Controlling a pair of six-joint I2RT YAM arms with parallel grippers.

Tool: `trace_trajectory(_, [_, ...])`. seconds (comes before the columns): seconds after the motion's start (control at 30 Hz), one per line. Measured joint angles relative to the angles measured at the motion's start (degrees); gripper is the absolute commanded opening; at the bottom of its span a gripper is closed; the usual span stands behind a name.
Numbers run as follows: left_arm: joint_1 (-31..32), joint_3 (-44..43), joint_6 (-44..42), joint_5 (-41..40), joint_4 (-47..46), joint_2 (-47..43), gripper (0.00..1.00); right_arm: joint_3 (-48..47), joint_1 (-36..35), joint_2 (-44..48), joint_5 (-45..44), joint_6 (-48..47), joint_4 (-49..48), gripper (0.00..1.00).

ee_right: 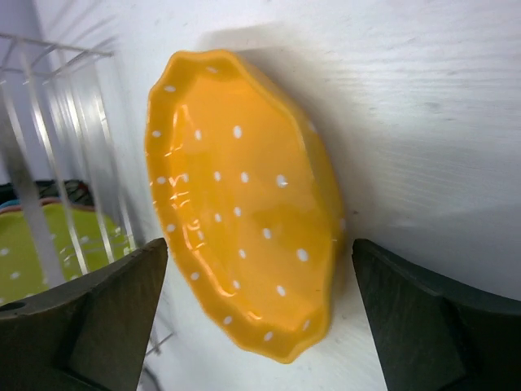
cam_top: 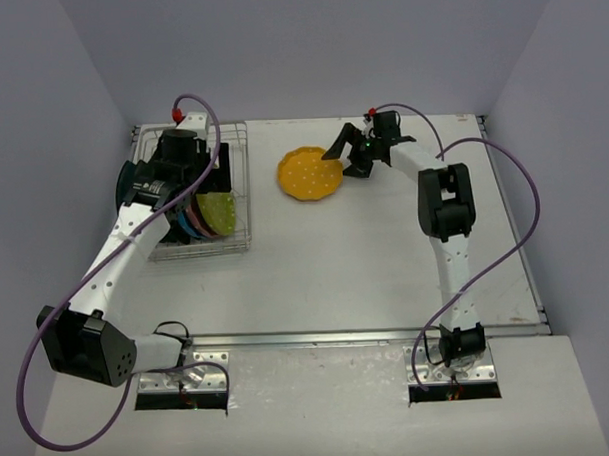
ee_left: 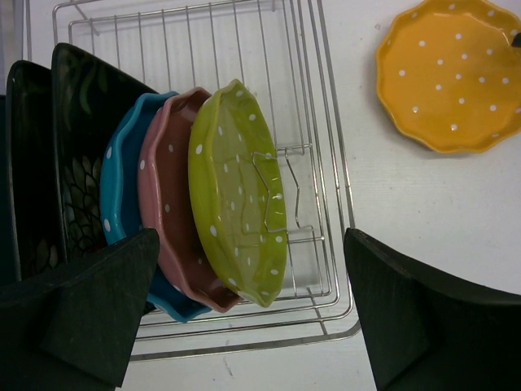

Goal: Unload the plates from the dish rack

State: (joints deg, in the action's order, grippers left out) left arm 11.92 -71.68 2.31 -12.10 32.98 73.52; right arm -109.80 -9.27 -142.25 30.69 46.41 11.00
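Six plates stand on edge in the dish rack [ee_left: 326,163]: yellow-green plate [ee_left: 236,187], maroon plate [ee_left: 163,187], blue plate [ee_left: 122,179], then three dark plates [ee_left: 81,138] at the far left. Left gripper [ee_left: 252,314] hovers above them, jaws spread, holding nothing. Orange plate [cam_top: 310,174] lies flat on the table [cam_top: 386,265], just right of the rack. Right gripper [ee_right: 259,309] is over it, jaws spread wide, not gripping.

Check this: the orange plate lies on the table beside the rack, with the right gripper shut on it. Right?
No. The right wrist view shows the right gripper open, not shut; the orange plate does lie on the table beside the dish rack.
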Motion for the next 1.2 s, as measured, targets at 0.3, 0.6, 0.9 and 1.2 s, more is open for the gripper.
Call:
trace_trajectory(0.3, [0.0,-1.18,-0.83,-0.81,3.24,3.21,0.8,3.22,0.33,11.47,-16.48,-10.43,8.25,0.99])
trace_trajectory(0.6, [0.02,-2.27,-0.68,-2.41,5.57,10.02,0.8,13.12,0.49,27.67,-19.18,-16.05,9.91,0.99])
trace_trajectory(0.9, [0.02,-3.78,1.48,-3.61,6.74,17.02,0.76,21.25,0.49,34.48,-17.37,-16.68,10.52,0.99])
trace_trajectory(1.2, [-0.01,-6.12,2.99,-3.8,7.07,20.71,0.48,25.88,0.49,36.43,-14.43,-16.34,10.92,0.99])
